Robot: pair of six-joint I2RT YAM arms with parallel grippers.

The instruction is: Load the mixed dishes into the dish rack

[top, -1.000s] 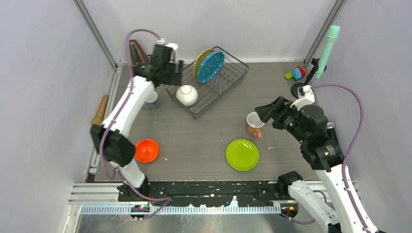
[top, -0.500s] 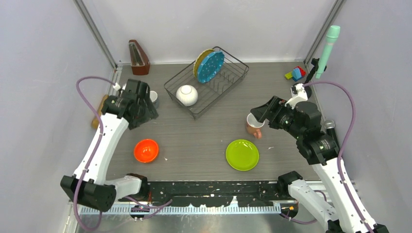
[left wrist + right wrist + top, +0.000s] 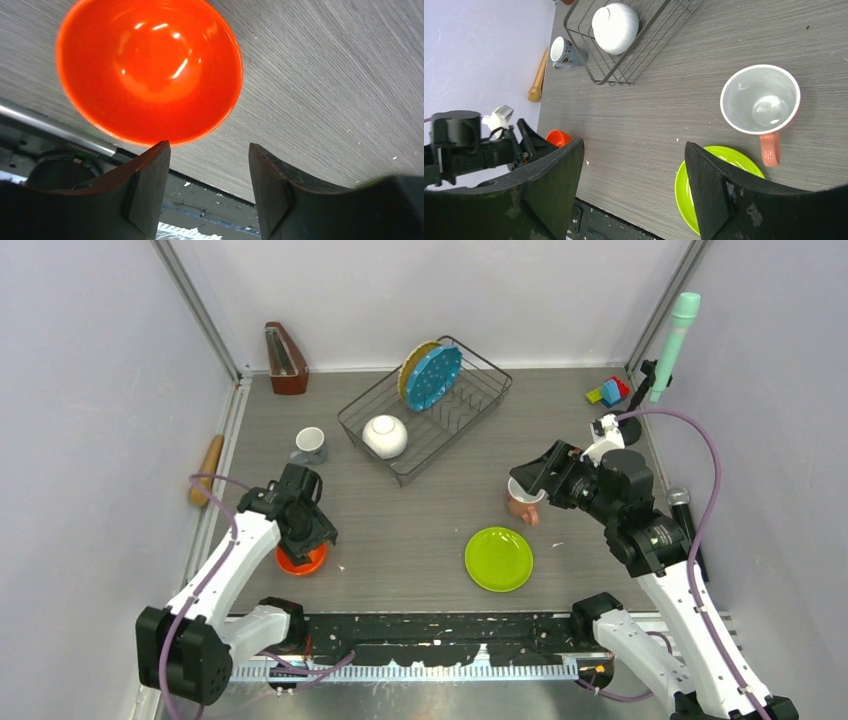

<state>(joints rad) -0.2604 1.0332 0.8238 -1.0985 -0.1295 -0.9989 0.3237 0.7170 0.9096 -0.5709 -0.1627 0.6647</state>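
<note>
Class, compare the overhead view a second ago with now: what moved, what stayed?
The left arm swung from the dish rack back to the near edge; the left tool now hovers open above the orange bowl. The right tool by the salmon-pink mug barely shifted; no dish moved.

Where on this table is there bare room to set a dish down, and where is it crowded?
Bare: the grey wood-grain tabletop between the orange bowl, the lime green plate and the dark wire dish rack; also the far strip between rack and coloured toy blocks. Crowded: the rack's far end, with two upright plates.
</note>
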